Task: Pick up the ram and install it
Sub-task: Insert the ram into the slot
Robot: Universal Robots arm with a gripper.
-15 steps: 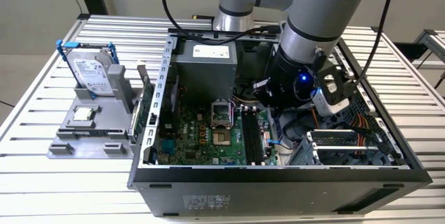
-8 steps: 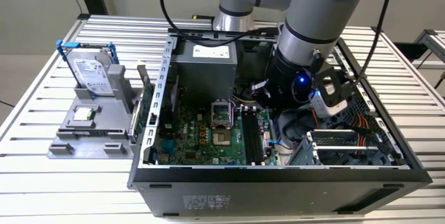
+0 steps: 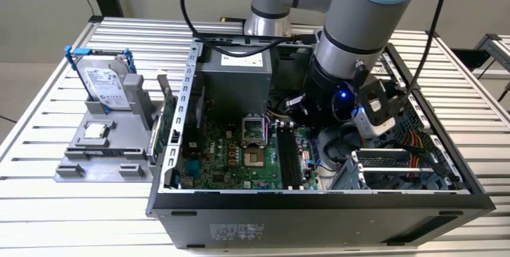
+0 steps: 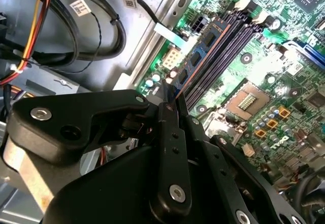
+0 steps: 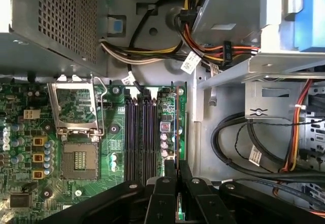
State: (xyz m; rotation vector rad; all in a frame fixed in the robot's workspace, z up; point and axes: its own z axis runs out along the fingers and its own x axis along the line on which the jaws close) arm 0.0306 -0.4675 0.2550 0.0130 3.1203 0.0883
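The ram [image 4: 203, 46] is a thin blue-green stick with dark chips, and my gripper [image 4: 171, 99] is shut on one end of it. In the first wrist view the ram [image 5: 181, 122] shows edge-on, and the gripper [image 5: 177, 165] holds it between its black fingers. It stands over the motherboard [image 3: 231, 155], along the outer side of the long black slots [image 5: 139, 132] and parallel to them. Whether it touches a slot I cannot tell. In the exterior view the arm's wrist [image 3: 343, 98] reaches down into the open computer case [image 3: 319, 209].
The CPU socket [image 5: 76, 158] lies beside the slots, with the power supply [image 3: 239, 72] behind it. Bundled cables [image 5: 244, 148] and a metal drive cage [image 3: 390, 167] crowd the ram's other side. A hard drive with blue rails [image 3: 104, 83] stands outside, at the exterior view's left.
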